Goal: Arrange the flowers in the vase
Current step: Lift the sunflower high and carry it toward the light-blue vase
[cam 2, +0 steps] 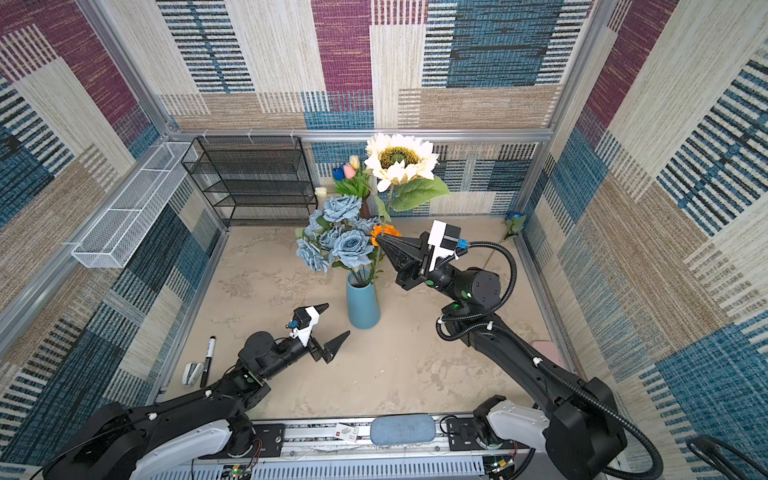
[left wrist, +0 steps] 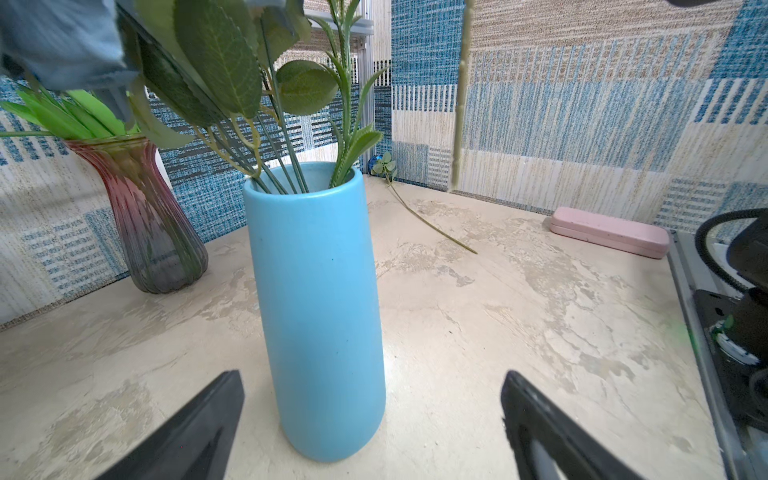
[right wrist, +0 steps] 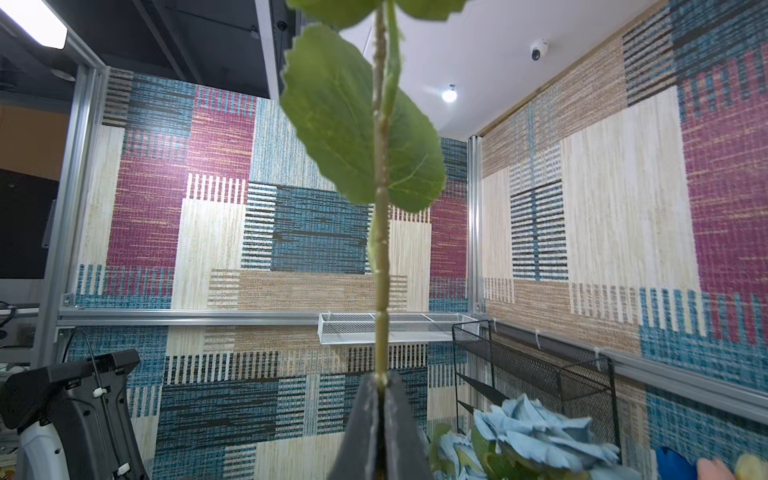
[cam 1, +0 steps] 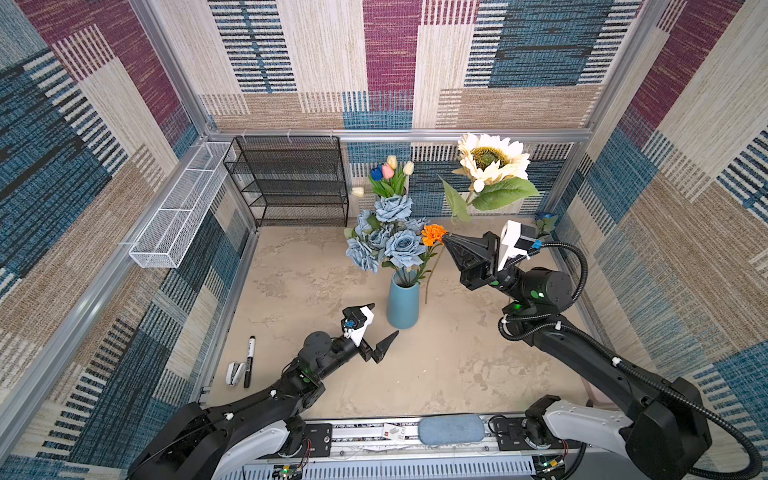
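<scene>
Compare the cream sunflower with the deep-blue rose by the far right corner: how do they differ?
The cream sunflower has a far larger head than the deep-blue rose. The sunflower stands upright in the air; the rose lies on the table. The right gripper is shut on the sunflower's stem; no gripper touches the rose. Both have green stems and leaves, and neither is in the blue vase.

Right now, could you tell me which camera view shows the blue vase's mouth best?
The left wrist view: the blue vase fills the centre, its rim and the stems inside plainly visible. In both top views the vase is small, its mouth crowded by the dusty-blue roses. The right wrist view does not show it.
</scene>
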